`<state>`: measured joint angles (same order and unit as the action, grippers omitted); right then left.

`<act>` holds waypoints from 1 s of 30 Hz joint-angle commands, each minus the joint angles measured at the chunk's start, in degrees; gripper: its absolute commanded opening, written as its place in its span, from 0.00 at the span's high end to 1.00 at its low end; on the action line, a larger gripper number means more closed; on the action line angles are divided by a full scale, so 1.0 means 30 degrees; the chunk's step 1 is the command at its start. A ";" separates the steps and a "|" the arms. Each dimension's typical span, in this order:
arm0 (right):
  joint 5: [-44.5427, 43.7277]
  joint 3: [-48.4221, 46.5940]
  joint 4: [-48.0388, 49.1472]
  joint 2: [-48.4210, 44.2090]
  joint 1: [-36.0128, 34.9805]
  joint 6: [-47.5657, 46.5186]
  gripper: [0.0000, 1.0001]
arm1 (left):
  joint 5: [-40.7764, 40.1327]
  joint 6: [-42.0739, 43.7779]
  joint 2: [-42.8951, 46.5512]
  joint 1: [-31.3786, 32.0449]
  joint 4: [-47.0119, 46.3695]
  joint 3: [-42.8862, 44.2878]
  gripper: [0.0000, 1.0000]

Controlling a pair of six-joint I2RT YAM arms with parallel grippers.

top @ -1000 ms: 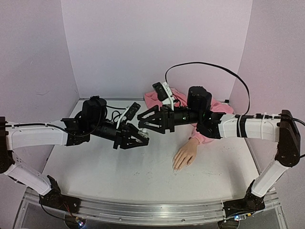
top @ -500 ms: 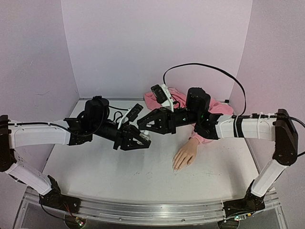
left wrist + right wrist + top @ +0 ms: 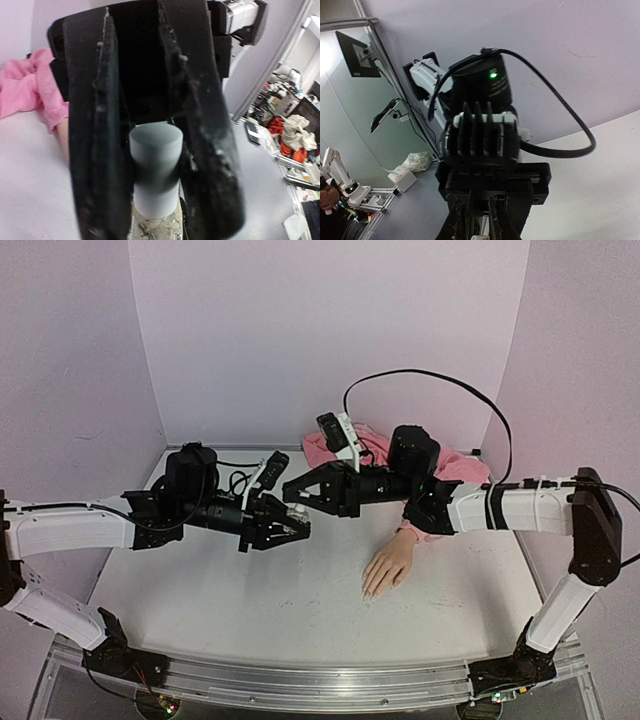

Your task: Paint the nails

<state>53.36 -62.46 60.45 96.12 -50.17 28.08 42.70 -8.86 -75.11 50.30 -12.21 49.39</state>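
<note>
Since the earlier frame the right gripper [image 3: 293, 498] is showing its jaws drawn together, apparently pinching the white cap [image 3: 155, 150], while the left gripper [image 3: 300, 530] is clamping the bottle [image 3: 155, 227] beneath it. The step is calling for a level twist and a straight lift, the left grip holding firm. The nails [image 3: 370, 590] are lying on the mannequin hand [image 3: 392, 560], well apart on the table [image 3: 250, 610].

The right end effector [image 3: 293, 494] has closed, seemingly around the bottle cap [image 3: 155, 150].
</note>
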 commanded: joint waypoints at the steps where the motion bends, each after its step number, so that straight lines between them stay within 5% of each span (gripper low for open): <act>1: -0.4408 0.0194 -0.0500 0.0645 -0.0867 0.1224 1.00 | -0.7671 0.1861 0.2121 0.0077 -0.3903 -0.0305 1.00; 7: -1.8475 -0.2192 -0.7557 0.2028 -0.4736 0.4177 1.00 | -1.5328 0.3517 0.1271 0.0471 -0.5566 -0.0219 1.00; 13: -2.1624 -0.2440 -0.7853 0.1275 -0.5584 0.4041 1.00 | -1.7081 0.3942 0.0473 0.0925 -0.6010 -0.0299 1.00; 15: -2.0225 -0.2322 -0.7541 0.0775 -0.4888 0.2962 0.96 | -1.6954 0.3658 0.0562 0.0929 -0.5851 -0.0898 1.00; 21: -1.2397 -0.1495 -0.6496 -0.0914 -0.1932 -0.2153 0.32 | -1.6910 0.2320 0.1767 0.0877 -0.2251 -0.2390 1.00; 24: -0.7754 -0.1211 -0.6486 -0.1528 -0.0998 -0.4164 0.05 | -1.3693 0.2023 0.2676 0.0369 -0.0961 -0.2861 1.00; 30: -0.0843 -0.1863 -0.6386 -0.0493 0.0703 -0.4392 0.02 | -0.2928 0.0274 0.3005 -0.0624 -0.0927 -0.1889 1.00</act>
<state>31.90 -65.71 39.03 94.59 -49.84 18.04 11.62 -4.19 -67.16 49.10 -13.47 40.36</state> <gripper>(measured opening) 0.983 0.208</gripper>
